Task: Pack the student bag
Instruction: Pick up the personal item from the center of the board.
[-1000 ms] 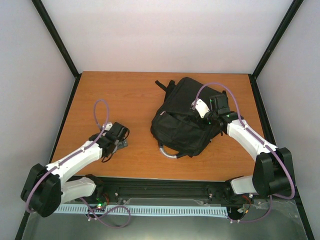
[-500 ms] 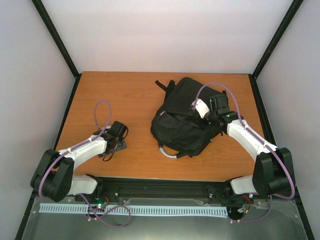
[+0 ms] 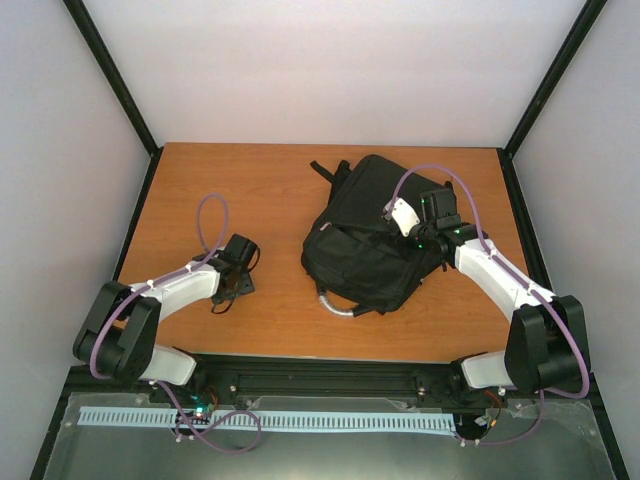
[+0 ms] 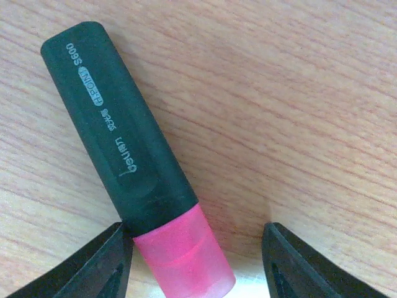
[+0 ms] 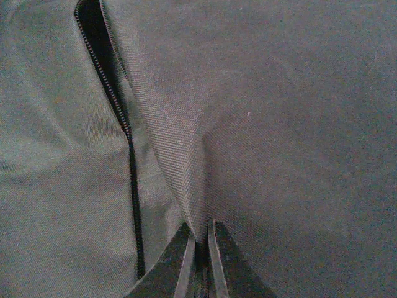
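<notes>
1. Grip placement is what matters most to us at this step. The left gripper [image 4: 195, 233] has its jaws apart, straddling the highlighter [image 4: 124, 143] where the dark barrel meets the pink cap [image 4: 183, 254].
2. The pen sits off-centre in that gap. It is against, or just beside, the finger on the left of the wrist view and apart from the other. We would centre the jaws first, or expect the pen to slide over the table [image 4: 298, 93] as they close.
3. We judge the barrel a safer hold than the glossy cap, which could slip or pull off. The pen also lies at a slant to the jaws, so a small wrist turn would square the pads to its sides.
4. The right gripper [image 5: 200, 233] has its jaws pressed together on a raised fold of the student bag [image 5: 279, 124]. We would hold that pinch steady so the mouth gapes for the pen.
5. The zip opening [image 5: 93, 25] starts just beside those jaws and runs ahead of the tips, to one side of the pinched fold.
6. The bag lies well apart from the left jaws, off toward the right arm's side, so a lifted carry is called for.
</notes>
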`<action>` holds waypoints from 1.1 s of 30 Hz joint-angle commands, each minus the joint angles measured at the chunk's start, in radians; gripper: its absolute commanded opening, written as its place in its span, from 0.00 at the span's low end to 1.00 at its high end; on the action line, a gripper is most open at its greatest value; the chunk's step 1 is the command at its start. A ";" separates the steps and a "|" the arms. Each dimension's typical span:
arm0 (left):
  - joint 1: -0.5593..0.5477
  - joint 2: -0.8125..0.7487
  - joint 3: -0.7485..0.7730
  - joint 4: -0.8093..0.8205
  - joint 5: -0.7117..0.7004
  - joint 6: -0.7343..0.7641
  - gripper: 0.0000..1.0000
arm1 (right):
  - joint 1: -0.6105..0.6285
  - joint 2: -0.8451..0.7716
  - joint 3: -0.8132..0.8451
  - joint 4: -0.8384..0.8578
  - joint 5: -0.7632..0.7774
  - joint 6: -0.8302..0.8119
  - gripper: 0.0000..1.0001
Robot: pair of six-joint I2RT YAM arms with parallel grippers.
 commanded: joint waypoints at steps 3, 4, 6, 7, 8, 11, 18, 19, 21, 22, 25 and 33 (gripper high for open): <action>0.008 0.028 -0.025 0.021 0.082 0.005 0.52 | -0.003 0.006 0.017 -0.018 -0.036 -0.002 0.04; 0.008 0.029 -0.027 0.024 0.084 0.006 0.52 | -0.002 0.006 0.017 -0.018 -0.036 -0.003 0.04; 0.008 0.027 -0.032 0.030 0.092 0.010 0.49 | -0.003 0.008 0.017 -0.018 -0.037 -0.004 0.04; 0.008 0.027 -0.033 0.035 0.098 0.013 0.47 | -0.003 0.009 0.017 -0.018 -0.037 -0.004 0.04; 0.008 0.025 -0.035 0.043 0.112 0.023 0.45 | -0.003 0.010 0.017 -0.019 -0.037 -0.004 0.04; 0.008 0.036 -0.032 0.051 0.161 0.054 0.35 | -0.003 0.011 0.018 -0.020 -0.037 -0.005 0.04; -0.012 0.019 -0.032 0.080 0.201 0.070 0.25 | -0.002 0.008 0.018 -0.020 -0.039 -0.002 0.04; -0.022 0.009 -0.025 0.071 0.204 0.075 0.24 | -0.002 0.008 0.018 -0.020 -0.039 -0.002 0.04; -0.046 -0.013 -0.007 0.041 0.203 0.088 0.23 | -0.002 0.009 0.018 -0.020 -0.039 -0.003 0.04; -0.063 -0.026 0.002 0.027 0.206 0.097 0.22 | -0.003 0.009 0.018 -0.020 -0.039 -0.003 0.04; -0.122 -0.074 0.041 -0.023 0.199 0.112 0.21 | -0.002 0.008 0.018 -0.019 -0.039 -0.003 0.04; -0.243 -0.251 0.115 -0.056 0.338 0.166 0.21 | -0.004 0.004 0.018 -0.018 -0.036 0.000 0.04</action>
